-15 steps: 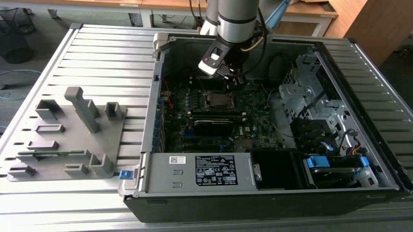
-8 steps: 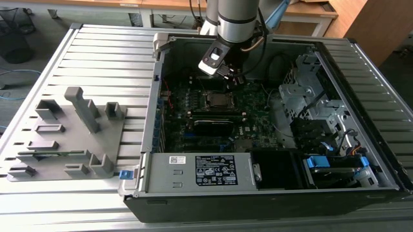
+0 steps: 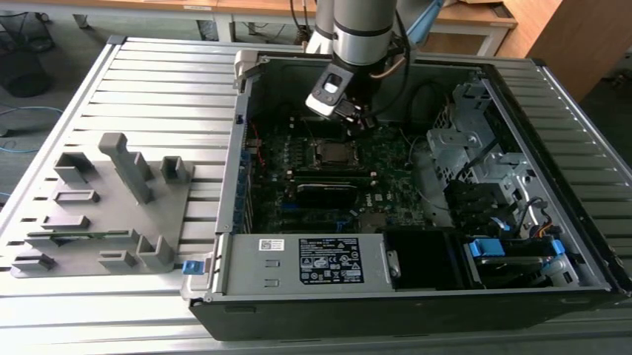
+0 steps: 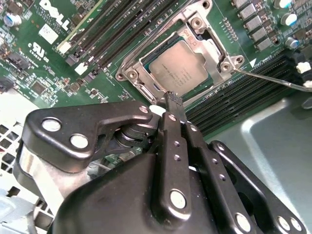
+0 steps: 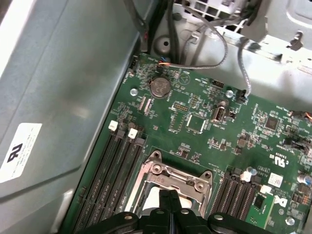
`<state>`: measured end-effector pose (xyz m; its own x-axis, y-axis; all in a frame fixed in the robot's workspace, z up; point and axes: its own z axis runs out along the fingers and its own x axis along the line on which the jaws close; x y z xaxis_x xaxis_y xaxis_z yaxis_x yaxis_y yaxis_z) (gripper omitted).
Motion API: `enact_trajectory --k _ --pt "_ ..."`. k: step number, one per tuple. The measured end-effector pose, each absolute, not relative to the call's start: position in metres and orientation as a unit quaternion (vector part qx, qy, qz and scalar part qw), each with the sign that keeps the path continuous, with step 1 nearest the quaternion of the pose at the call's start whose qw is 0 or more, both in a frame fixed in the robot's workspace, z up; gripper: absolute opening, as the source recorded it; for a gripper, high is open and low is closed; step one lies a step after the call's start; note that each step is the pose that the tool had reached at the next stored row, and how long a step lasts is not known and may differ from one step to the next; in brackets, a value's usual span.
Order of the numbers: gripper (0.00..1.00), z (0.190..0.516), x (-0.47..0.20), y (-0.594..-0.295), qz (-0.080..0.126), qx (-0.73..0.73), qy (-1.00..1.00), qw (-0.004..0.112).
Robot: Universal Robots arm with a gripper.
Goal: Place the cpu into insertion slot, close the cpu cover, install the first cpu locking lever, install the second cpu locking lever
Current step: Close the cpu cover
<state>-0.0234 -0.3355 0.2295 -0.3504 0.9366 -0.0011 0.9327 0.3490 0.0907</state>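
The fingers (image 4: 173,105) are closed tip to tip, gripping nothing that I can see. They are angled down with their tips at the far right corner of the insertion slot (image 3: 321,153), whether touching it I cannot tell. The first wrist view looks past the same closed tips (image 5: 165,197) toward the socket's metal frame.

At the exterior view's left, a grey holder (image 3: 109,214) with upright posts sits on the slatted tabletop (image 3: 158,81). Just to its right lies the open computer case (image 3: 229,214), with its labelled power supply (image 3: 306,259) along the near side. Further right, the green motherboard (image 3: 395,170) fills the case floor, with the slot near its middle and a long black card (image 3: 331,194) just on the near side of the slot.

The second wrist view shows the cpu (image 4: 180,70) already lying flat in the slot, pale metal face up. The cpu cover (image 4: 197,24) frames it, and the chip shows through its square window. I cannot tell whether the cover is fully down. A thin metal lever (image 4: 273,80) sticks out to one side, clear of the socket. Long black memory slots (image 4: 112,29) run beside the socket.

At the exterior view's right stand the silver drive cages (image 3: 459,140).
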Motion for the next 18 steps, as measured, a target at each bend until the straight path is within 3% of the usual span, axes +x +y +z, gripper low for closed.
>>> enact_trajectory --k 18 --pt "0.11 0.2295 -0.0236 -0.3355 0.038 0.541 0.84 0.025"
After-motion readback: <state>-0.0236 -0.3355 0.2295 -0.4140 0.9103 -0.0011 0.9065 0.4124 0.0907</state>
